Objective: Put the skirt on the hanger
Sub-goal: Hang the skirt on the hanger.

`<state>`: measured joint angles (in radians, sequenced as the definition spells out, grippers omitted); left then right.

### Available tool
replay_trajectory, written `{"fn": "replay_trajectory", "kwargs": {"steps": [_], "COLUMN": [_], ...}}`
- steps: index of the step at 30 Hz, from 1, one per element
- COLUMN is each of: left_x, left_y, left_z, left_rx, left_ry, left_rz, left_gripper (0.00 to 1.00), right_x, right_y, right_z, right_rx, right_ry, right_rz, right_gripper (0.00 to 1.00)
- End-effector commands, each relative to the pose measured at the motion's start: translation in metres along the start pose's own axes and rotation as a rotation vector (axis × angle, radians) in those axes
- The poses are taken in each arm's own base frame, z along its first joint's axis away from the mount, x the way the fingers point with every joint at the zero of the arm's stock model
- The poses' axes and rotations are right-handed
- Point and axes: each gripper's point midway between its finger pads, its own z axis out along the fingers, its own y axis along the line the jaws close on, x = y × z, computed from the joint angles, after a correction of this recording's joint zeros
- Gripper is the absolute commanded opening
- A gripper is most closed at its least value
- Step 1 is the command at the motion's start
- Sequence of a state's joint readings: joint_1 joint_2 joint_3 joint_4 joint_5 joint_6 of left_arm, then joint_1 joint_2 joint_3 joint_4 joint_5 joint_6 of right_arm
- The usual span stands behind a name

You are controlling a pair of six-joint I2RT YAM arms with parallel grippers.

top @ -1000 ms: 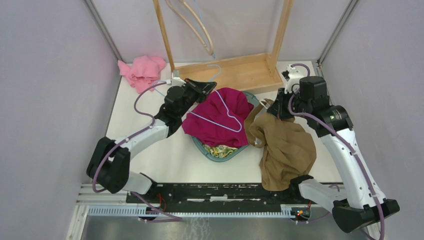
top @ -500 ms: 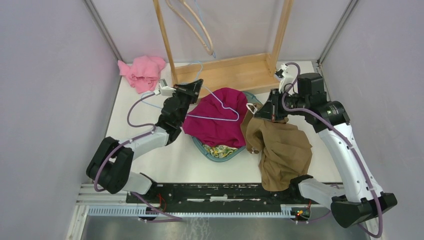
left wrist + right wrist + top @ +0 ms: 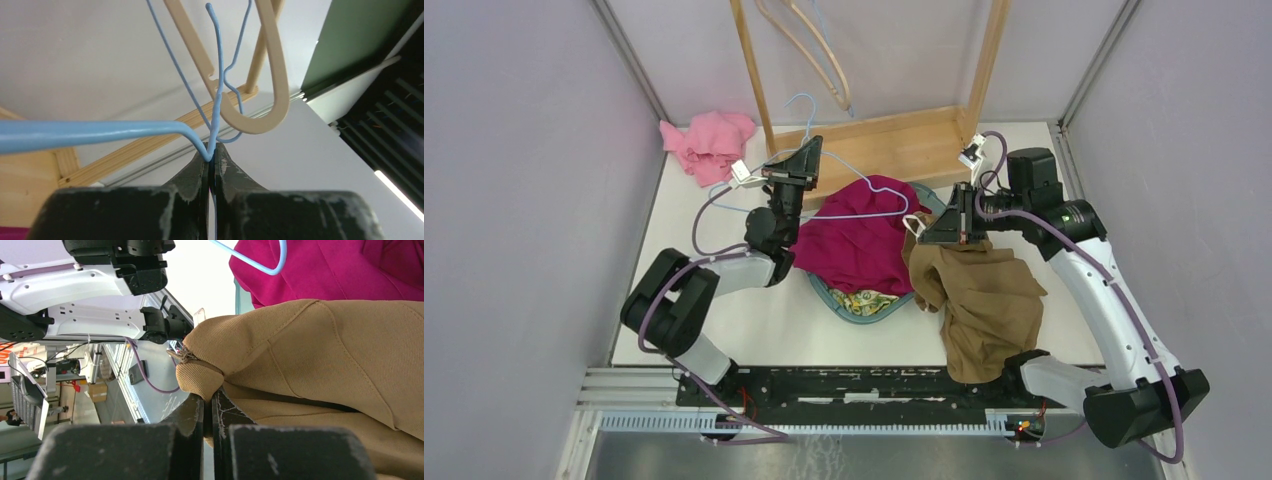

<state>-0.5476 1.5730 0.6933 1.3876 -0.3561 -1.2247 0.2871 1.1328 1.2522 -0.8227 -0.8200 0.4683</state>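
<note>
Since the skirt [image 3: 989,300] needed an open waistband to take the hanger [image 3: 856,214], the step looked best done by holding the wire level while the waist edge was drawn taut toward its free end, clear of the magenta garment [image 3: 854,250] in the basket [image 3: 826,296]. The left gripper [image 3: 211,156], wrist raised toward the wooden rack [image 3: 894,145], was pinched shut on the hanger's neck. The right gripper [image 3: 207,401], arm reaching inward, was clamped on the skirt's waist edge, with the rest draped on the table [image 3: 754,320] beside the basket.
</note>
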Motion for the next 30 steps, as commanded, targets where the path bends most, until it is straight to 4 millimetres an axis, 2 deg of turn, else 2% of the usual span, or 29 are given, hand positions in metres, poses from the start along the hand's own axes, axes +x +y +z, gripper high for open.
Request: {"fn": "replay_trajectory", "kwargs": {"steps": [1,9,17,30], "left_x": [-0.011,-0.010,-0.009,-0.023], "left_y": [-0.044,-0.051,-0.043,-0.064], "left_z": [-0.005,-0.013,-0.026,-0.032], "left_rx": [0.183,0.234,0.212,0.252], "left_ry": [-0.040,-0.017,0.007,-0.017], "left_rz": [-0.139,-0.197,-0.229,-0.258], "left_gripper": [0.06,0.06,0.07,0.08], "right_x": [-0.011,-0.017,-0.019,-0.015], "right_y": [0.021,0.017,0.011,0.001], "right_z": [-0.003,0.002,0.004,0.008], "right_rx": [-0.094,-0.095,-0.085,-0.071], "right_ry": [-0.035,-0.056,-0.063,-0.056], "right_rz": [-0.046,-0.033,-0.022,-0.005], "right_gripper": [0.01,0.01,0.01,0.01]}}
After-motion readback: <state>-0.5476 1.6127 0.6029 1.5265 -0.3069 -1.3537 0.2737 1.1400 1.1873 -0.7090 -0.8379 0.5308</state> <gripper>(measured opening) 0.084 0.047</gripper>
